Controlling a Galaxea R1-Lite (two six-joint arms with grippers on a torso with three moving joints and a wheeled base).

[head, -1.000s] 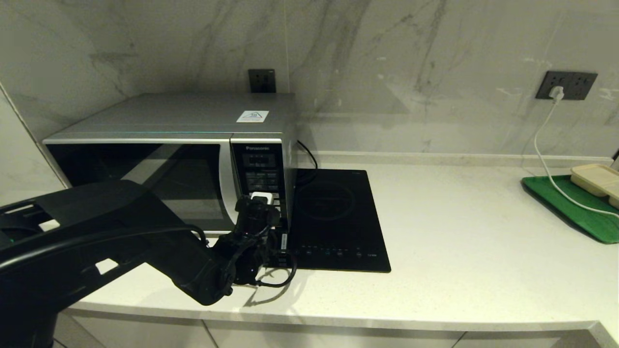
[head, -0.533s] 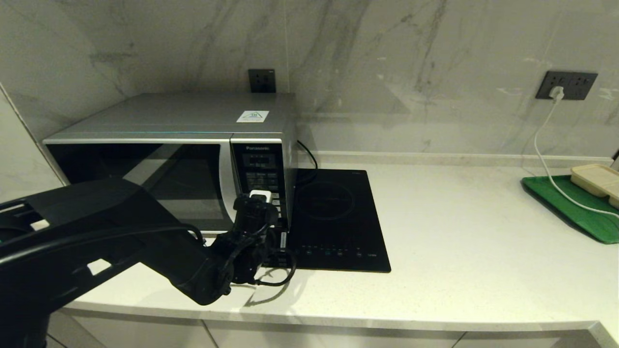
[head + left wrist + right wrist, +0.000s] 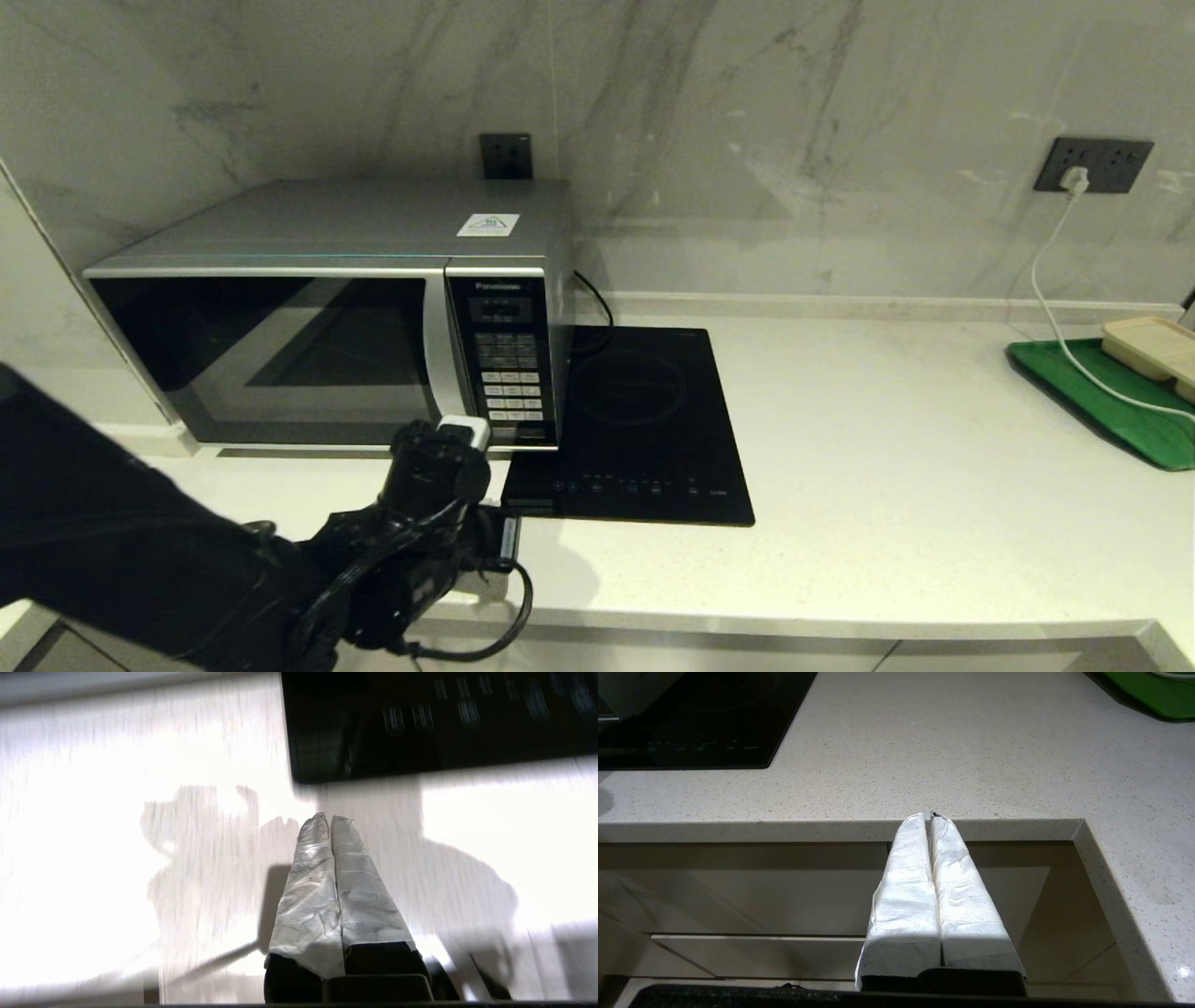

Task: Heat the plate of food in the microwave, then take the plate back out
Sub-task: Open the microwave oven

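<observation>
Left gripper (image 3: pixel 464 431), fingers pressed together, empty, hovers at six o'clock below the wide silver Panasonic microwave (image 3: pixel 345 308), door facing forward, on the white speckled stone counter (image 3: pixel 887 467).

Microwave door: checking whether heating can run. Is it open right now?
No. The microwave has its dark glass door flush against the front, fully closed.

black induction hob (image 3: pixel 644 425), green tray (image 3: pixel 1111 401) — beige container (image 3: pixel 1150 343)

A pale speckled countertop (image 3: pixel 887 448) was backed by a grey-veined marble wall (image 3: pixel 747 112). Two dark sockets (image 3: pixel 1092 164) were set into it, one with a white cable plugged in. Beige cabinet fronts (image 3: pixel 738 891) were seen below.
</observation>
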